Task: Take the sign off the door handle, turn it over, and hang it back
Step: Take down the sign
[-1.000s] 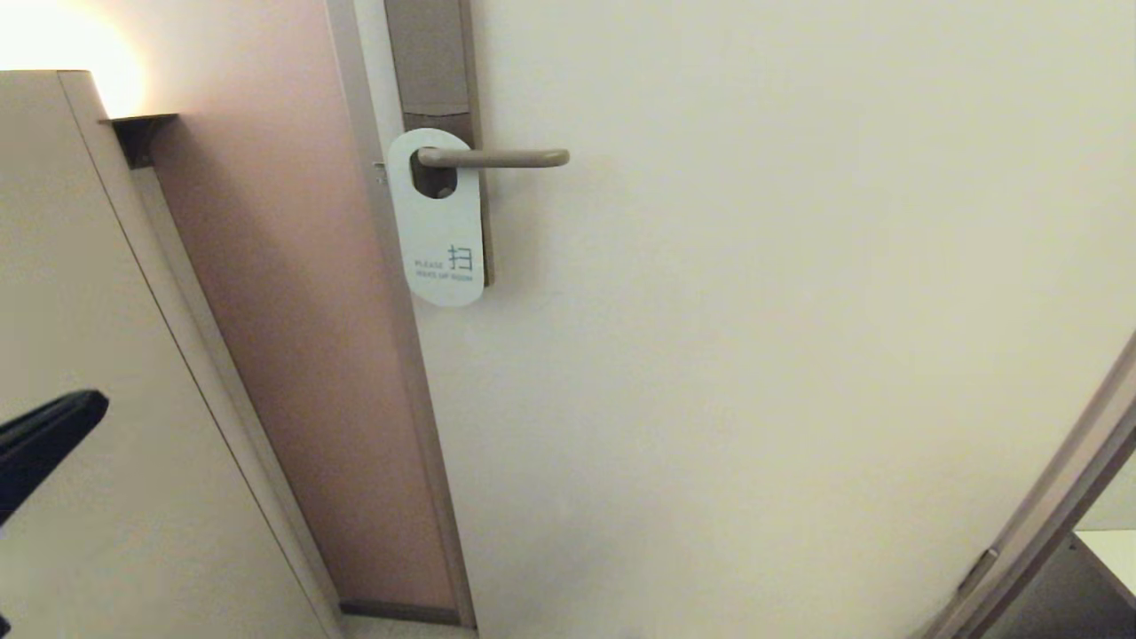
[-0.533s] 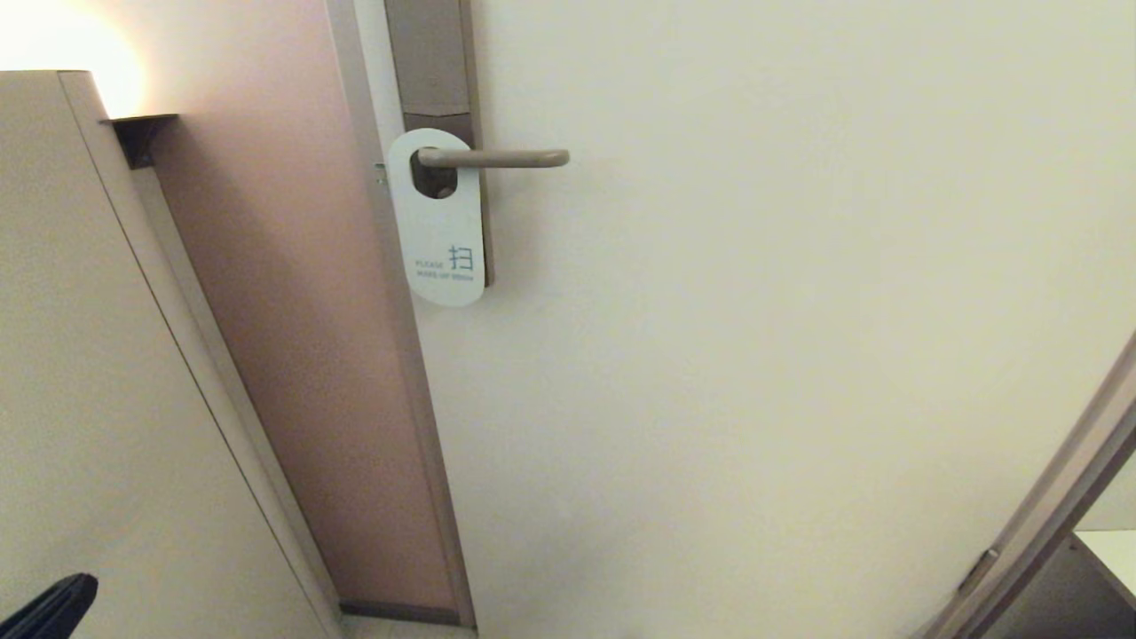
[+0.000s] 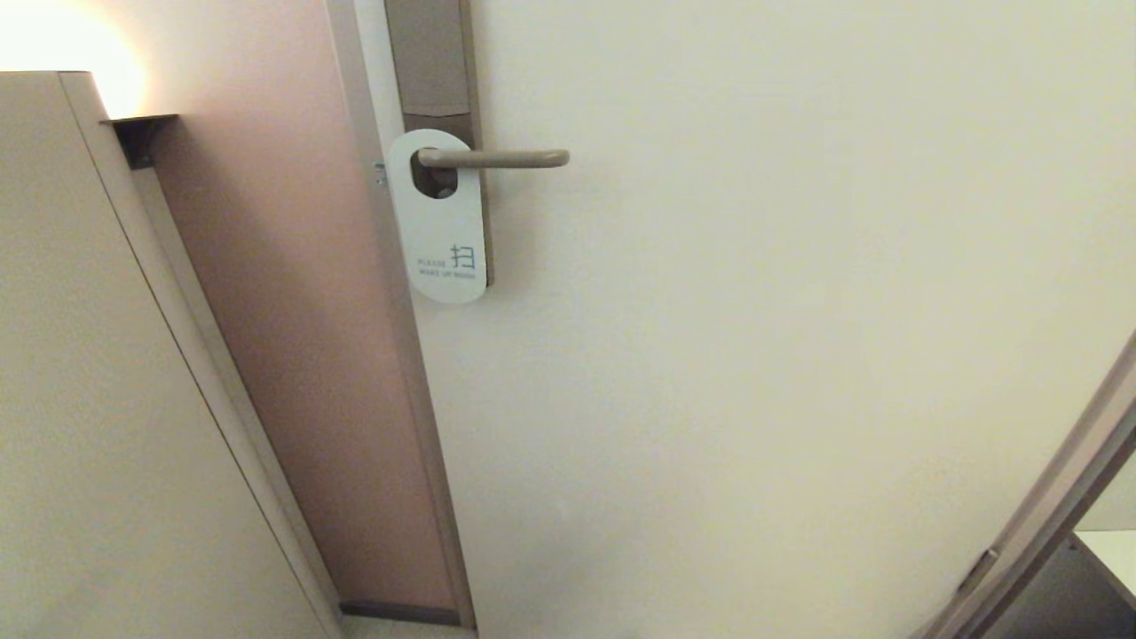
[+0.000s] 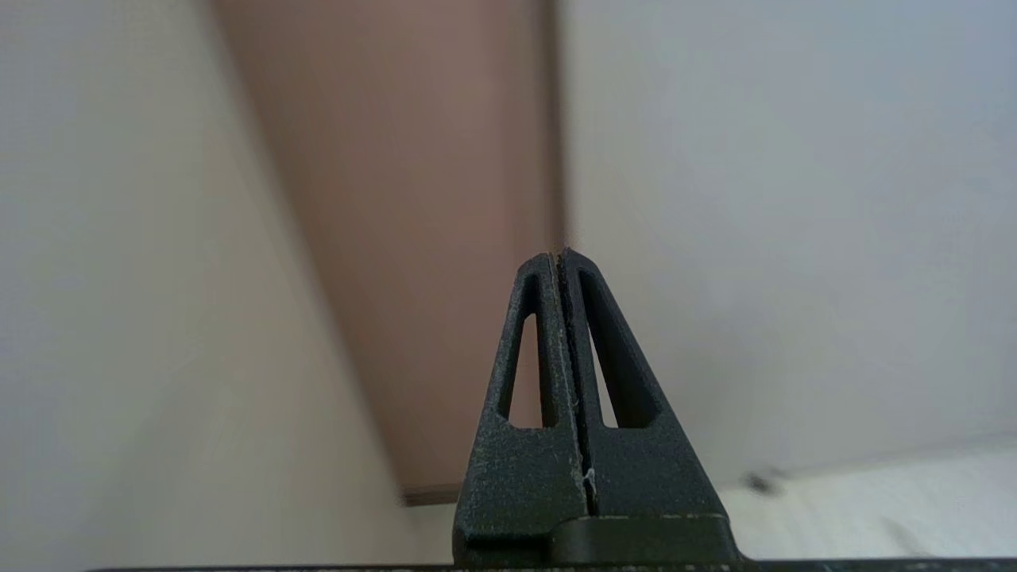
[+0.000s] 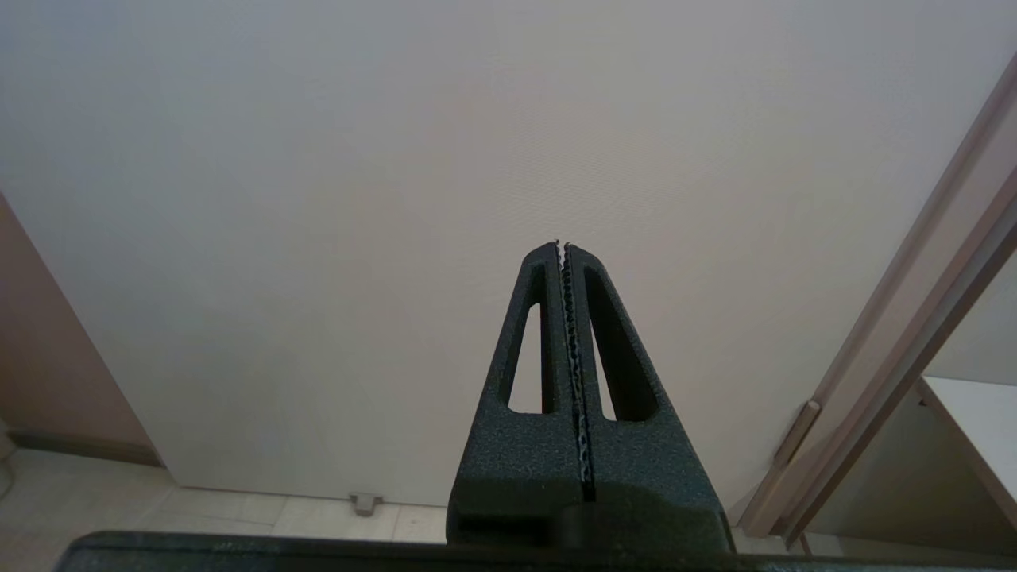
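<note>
Cream door (image 3: 754, 355) fills most of the head view, with a pinkish-brown wall panel (image 3: 293, 355) to its left and a beige cabinet side (image 3: 89, 399) further left, a warm light glow at the top corner. Sign (image 3: 441, 231) hangs on the door handle (image 3: 493, 159), hole threaded over the lever near its pivot, white side out with a dark character and small "PLEASE MAKE UP ROOM" text near the bottom. It hangs roughly upright, flat against the brown backplate (image 3: 429, 62), lower end covering the plate's bottom. Lever sits horizontal, pointing right. Neither arm shows in the head view. Left gripper (image 4: 562, 256): fingers pressed together, nothing between them, aimed at the seam between the brown panel and the door, low near the floor. Right gripper (image 5: 562, 245): fingers together too, empty, facing the bare door, tiled floor (image 5: 238, 508) and a small doorstop (image 5: 365, 502) below it, a door frame (image 5: 898, 373) off to one side.
</note>
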Tool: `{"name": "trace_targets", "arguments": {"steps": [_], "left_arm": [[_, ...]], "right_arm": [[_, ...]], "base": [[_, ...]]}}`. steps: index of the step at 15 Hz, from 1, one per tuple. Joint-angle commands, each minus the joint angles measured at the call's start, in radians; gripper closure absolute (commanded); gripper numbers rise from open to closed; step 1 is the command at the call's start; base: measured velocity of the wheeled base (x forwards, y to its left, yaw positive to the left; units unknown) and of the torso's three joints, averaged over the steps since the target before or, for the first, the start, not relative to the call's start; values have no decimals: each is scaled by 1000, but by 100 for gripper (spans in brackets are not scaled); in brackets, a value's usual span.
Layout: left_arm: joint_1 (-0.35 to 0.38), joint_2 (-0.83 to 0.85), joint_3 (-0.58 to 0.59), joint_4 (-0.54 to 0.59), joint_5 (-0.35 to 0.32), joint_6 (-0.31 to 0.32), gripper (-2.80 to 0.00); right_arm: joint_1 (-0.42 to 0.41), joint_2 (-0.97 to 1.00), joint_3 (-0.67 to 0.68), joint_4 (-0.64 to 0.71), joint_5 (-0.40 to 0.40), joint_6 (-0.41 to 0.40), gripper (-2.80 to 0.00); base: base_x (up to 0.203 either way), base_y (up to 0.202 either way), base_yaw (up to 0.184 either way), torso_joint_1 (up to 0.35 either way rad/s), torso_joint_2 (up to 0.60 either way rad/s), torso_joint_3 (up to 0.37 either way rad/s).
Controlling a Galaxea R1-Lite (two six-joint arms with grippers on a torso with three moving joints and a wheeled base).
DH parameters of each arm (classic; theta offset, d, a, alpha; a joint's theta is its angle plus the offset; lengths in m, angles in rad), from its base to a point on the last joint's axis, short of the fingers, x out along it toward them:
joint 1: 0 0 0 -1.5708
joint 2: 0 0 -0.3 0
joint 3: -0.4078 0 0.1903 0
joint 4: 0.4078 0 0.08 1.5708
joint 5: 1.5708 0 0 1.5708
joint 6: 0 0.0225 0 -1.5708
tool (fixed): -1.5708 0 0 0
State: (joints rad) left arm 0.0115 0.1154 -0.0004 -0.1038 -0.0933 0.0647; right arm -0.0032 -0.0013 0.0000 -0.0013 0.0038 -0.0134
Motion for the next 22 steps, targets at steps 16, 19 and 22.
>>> {"name": "trace_targets", "arguments": {"steps": [16,19,22], "left_arm": [[-1,-115,-1,107,86,17,0],[-1,-115,0,107,86,20,0],[-1,-115,0,107,86,17,0]], "right_arm": [[0,1,0,0,1,0,0],[0,1,0,0,1,0,0],[0,1,0,0,1,0,0]], "base": [[0,0,0,0,0,0],[0,0,0,0,0,0],[0,0,0,0,0,0]]}}
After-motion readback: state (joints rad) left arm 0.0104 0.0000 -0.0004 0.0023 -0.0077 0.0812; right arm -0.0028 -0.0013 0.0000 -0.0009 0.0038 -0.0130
